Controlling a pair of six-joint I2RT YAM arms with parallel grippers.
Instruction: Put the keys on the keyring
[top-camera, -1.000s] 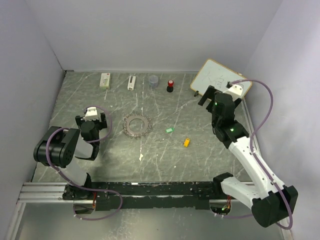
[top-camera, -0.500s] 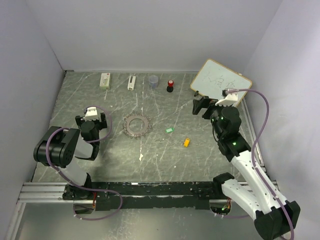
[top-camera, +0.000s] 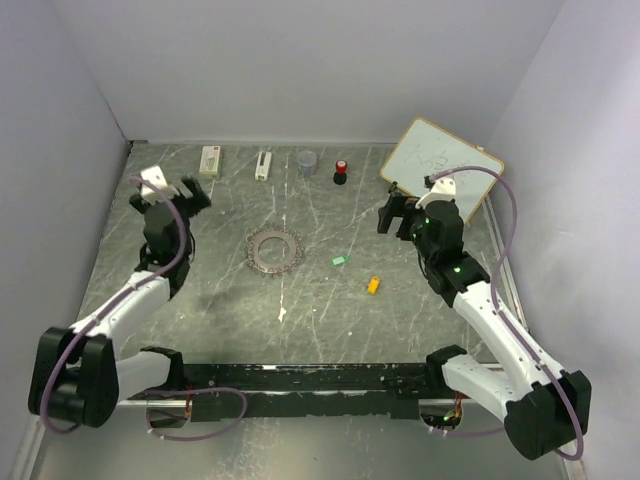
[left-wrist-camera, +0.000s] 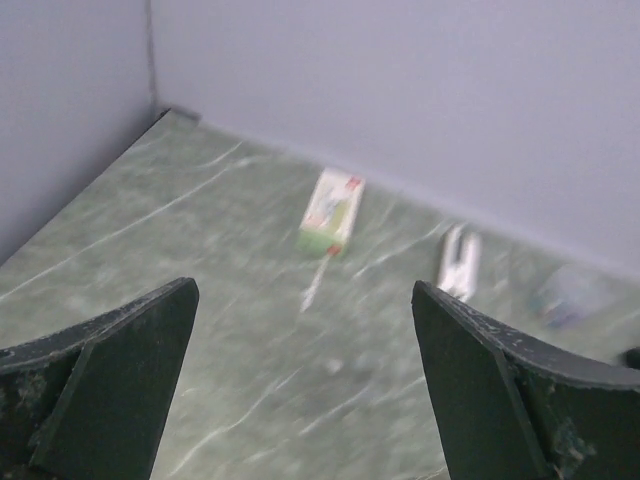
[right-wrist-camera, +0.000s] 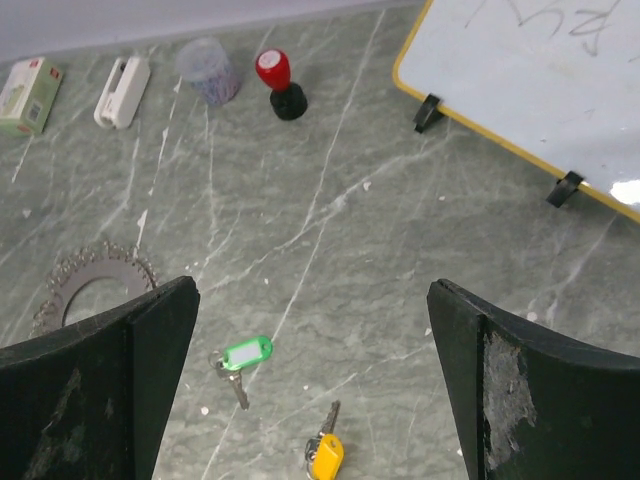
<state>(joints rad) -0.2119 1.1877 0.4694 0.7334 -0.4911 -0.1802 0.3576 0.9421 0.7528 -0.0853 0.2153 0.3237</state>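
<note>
right black two-finger gripper (top-camera: 396, 215) hangs empty with fingers spread wide; the left gripper (top-camera: 170, 193), also spread, faces the far left corner. a pinch may well skid a thin flat key across the slick green marbled tabletop (top-camera: 230, 310), or catch only its tag. the small green-tagged key (right-wrist-camera: 245, 353) and yellow-tagged key (right-wrist-camera: 325, 455) lie just near-left of the right gripper, the toothed silvery keyring (top-camera: 275, 250) farther left.

Two keys (right-wrist-camera: 247, 352), one keyring (right-wrist-camera: 100, 260), one whiteboard (right-wrist-camera: 520, 80), one cup (right-wrist-camera: 207, 70), one red-topped knob (right-wrist-camera: 280, 85), one box (right-wrist-camera: 28, 95), one clip (right-wrist-camera: 122, 92)
</note>
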